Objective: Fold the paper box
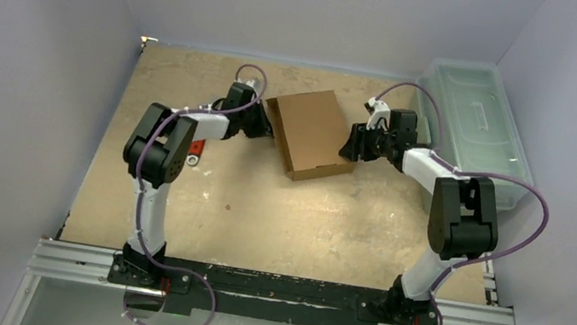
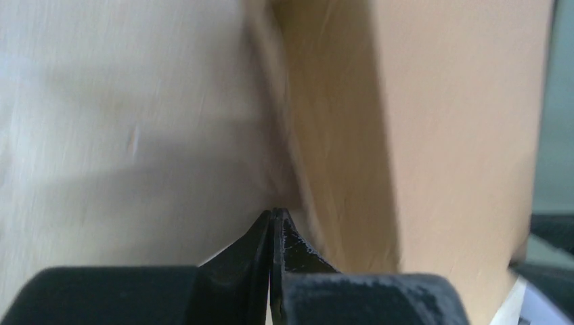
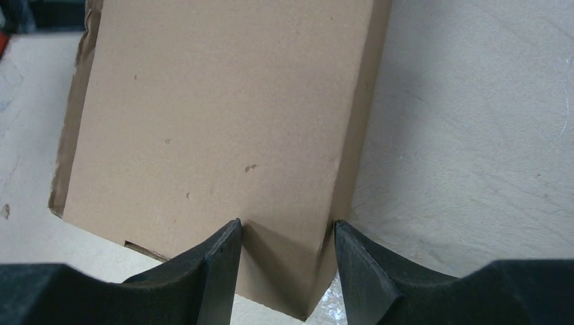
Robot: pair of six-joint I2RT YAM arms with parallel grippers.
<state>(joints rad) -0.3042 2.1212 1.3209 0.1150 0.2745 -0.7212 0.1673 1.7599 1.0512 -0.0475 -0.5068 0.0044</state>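
Looking down from above, we found the paper box (image 1: 311,131) lying on the table (image 1: 259,219) between the two arms, turned at an angle, with its lid down flat so that it already read as a shallow closed carton. The translucent bin (image 1: 474,121) stood well apart at the far right and played no part.

The left gripper (image 1: 261,121) was just beside the box's left side. In its wrist view the jaws met tip to tip, and we could see nothing caught between them. Whether the tips touched the cardboard wall we could not tell, since that picture was blurred.

The right gripper (image 3: 288,233) was at the box's near right corner. Its jaws stood about half open and straddled that corner, one finger over the lid and the other against the side wall. We could not say whether they pressed on the cardboard or merely bracketed it.

We judged the folding to be nearly finished and the step in hand to be closing: seating the lid and squaring the carton while one arm steadied it. A small gap showed under the lid along the near edge in the right wrist view, so the front may not have been fully tucked. The next move, as we judged it, called for light pressure there, with the left side braced so that the box would not slide.
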